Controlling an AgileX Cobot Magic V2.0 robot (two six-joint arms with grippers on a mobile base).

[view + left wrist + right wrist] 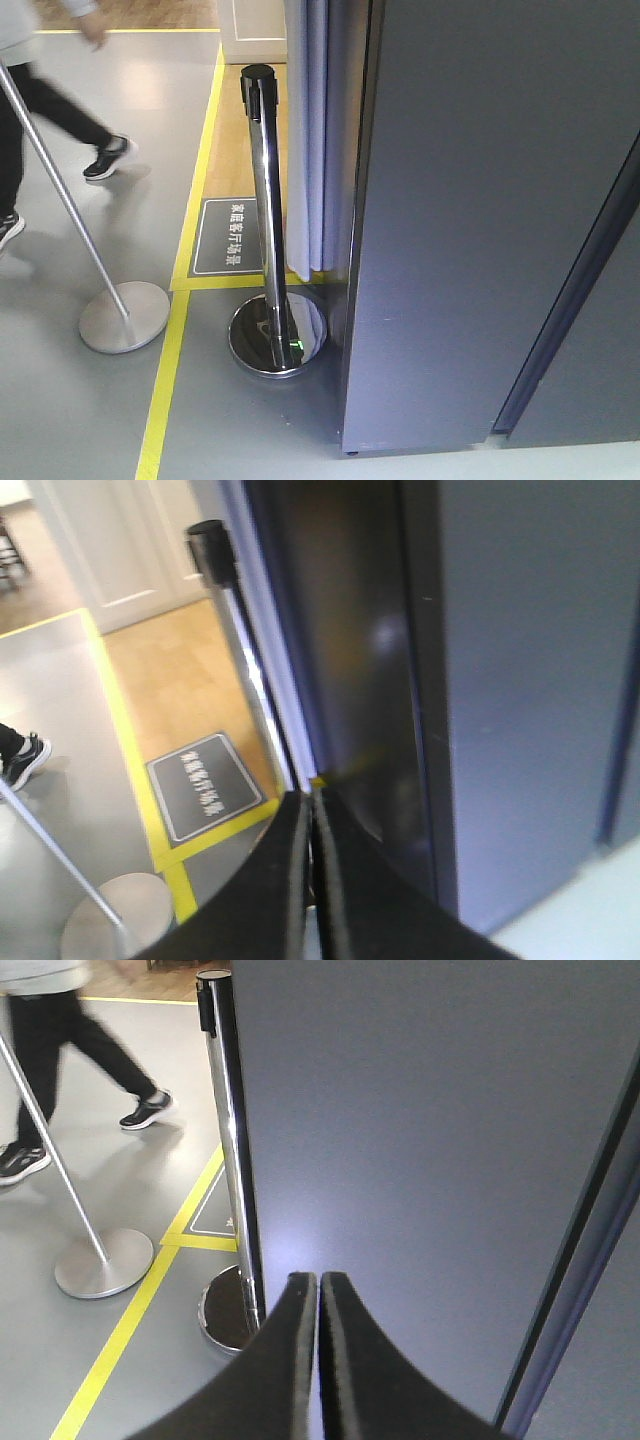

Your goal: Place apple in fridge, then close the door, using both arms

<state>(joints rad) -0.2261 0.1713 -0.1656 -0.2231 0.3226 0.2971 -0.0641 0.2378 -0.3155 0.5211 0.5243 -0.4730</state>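
The dark grey fridge [470, 230] fills the right of the front view, and only its outer faces show, no white interior. The door [420, 1160] shows its dark grey outer face, with a dark seam [570, 290] running down its right side. The apple is not in view. My left gripper [311, 805] is shut and empty, pointing at the fridge's left side [350, 660]. My right gripper [318, 1285] is shut and empty, close in front of the door's face. Neither gripper shows in the front view.
A chrome stanchion post [268, 200] with a round base [277, 335] stands just left of the fridge. A second, tilted stanchion [122, 315] is farther left. A person [40, 90] walks at the far left. Yellow floor tape [165, 390] and a floor sign [228, 235] mark the ground.
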